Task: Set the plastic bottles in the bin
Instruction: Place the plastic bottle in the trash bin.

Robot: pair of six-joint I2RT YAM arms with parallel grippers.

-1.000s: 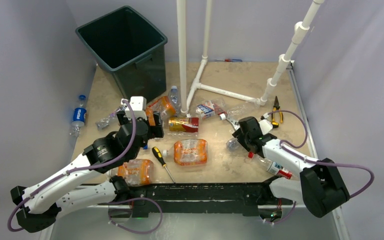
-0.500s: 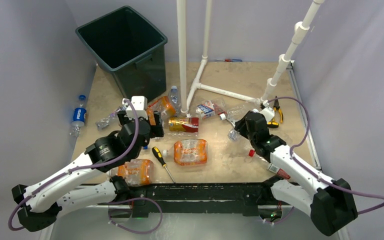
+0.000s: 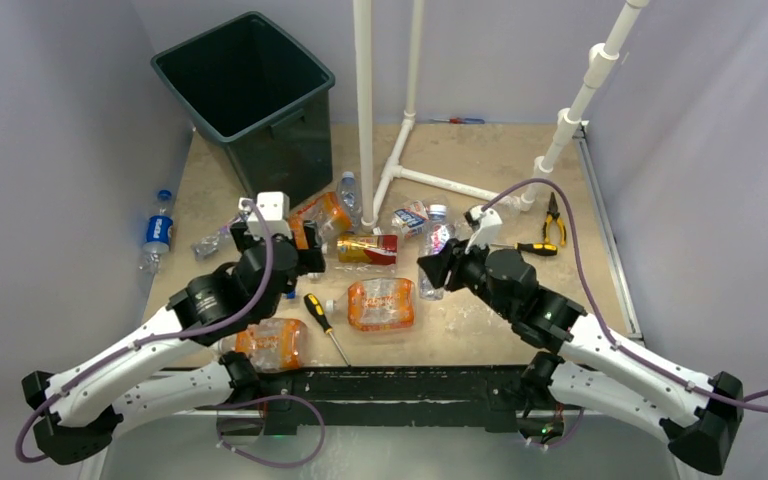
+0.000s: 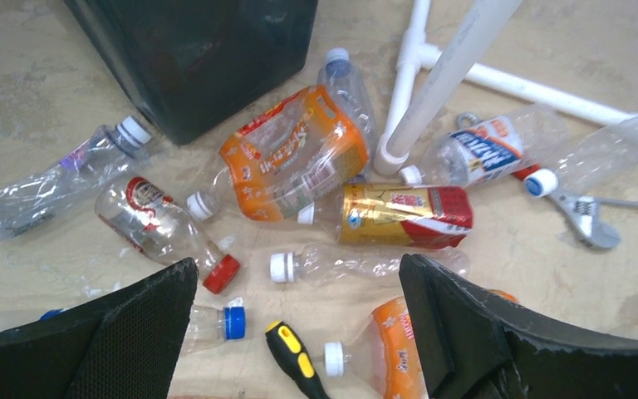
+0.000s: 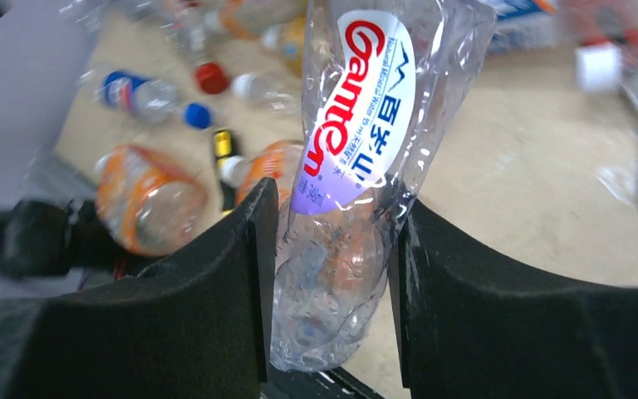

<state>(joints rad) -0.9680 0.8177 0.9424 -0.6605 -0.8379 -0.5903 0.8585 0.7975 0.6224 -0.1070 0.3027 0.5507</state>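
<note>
My right gripper (image 3: 438, 266) is shut on a clear crushed bottle with a red-lettered label (image 5: 357, 125), held upright above the table's middle, its white cap (image 3: 438, 211) on top. Over the bottles left of centre my left gripper (image 3: 282, 250) hovers open with nothing in it; a clear white-capped bottle (image 4: 357, 263) lies below its jaws. Near it are an orange-label bottle (image 4: 295, 158), a gold-and-red one (image 4: 403, 216) and a red-capped one (image 4: 162, 224). More orange bottles (image 3: 381, 303) (image 3: 272, 342) lie near the front. The dark bin (image 3: 280, 150) stands at the back left.
A white pipe frame (image 3: 364, 110) rises right of the bin. A black-and-yellow screwdriver (image 3: 326, 325) lies between the orange bottles. Pliers (image 3: 553, 217) and a second screwdriver (image 3: 525, 248) lie at right, a wrench (image 4: 581, 220) among the bottles. A blue-label bottle (image 3: 158, 232) lies at the left table edge.
My right arm has swung left toward the table's middle, shut on the clear bottle and lifted it upright. The left arm has hardly moved.
</note>
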